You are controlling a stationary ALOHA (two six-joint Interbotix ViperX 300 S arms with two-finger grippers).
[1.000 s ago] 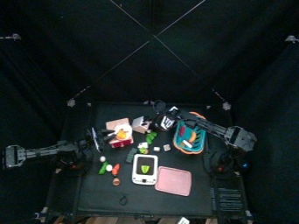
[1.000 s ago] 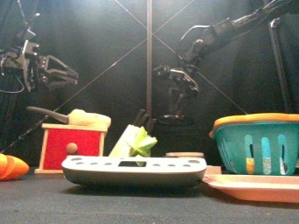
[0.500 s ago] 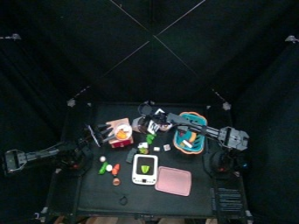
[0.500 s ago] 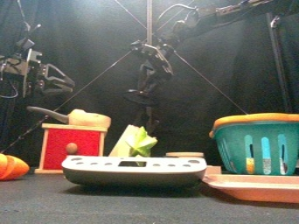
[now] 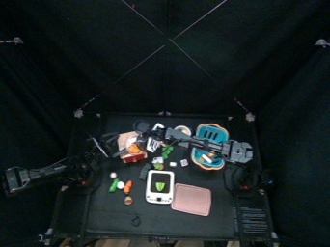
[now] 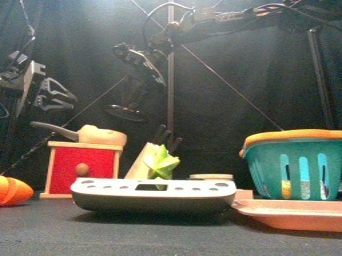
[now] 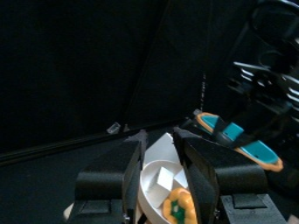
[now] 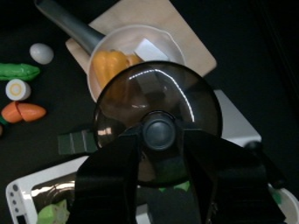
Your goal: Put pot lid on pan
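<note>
Only the right wrist view shows the right gripper (image 8: pixel 159 149) clamping the lid (image 8: pixel 156 107) knob, pan (image 8: pixel 131 51) at 12 o'clock; the left gripper is open.

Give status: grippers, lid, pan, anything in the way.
Right gripper shut on pot lid, above pan. Left gripper off to the side. Pan holds an orange piece. Lid not yet seated.

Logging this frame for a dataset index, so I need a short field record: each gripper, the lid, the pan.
right gripper: shut on the lid's knob, held above the table
lid: dark glass, hanging just beside the pan, overlapping its rim
pan: white, on a wooden board, orange food inside
left gripper: raised at the table's left side
</note>
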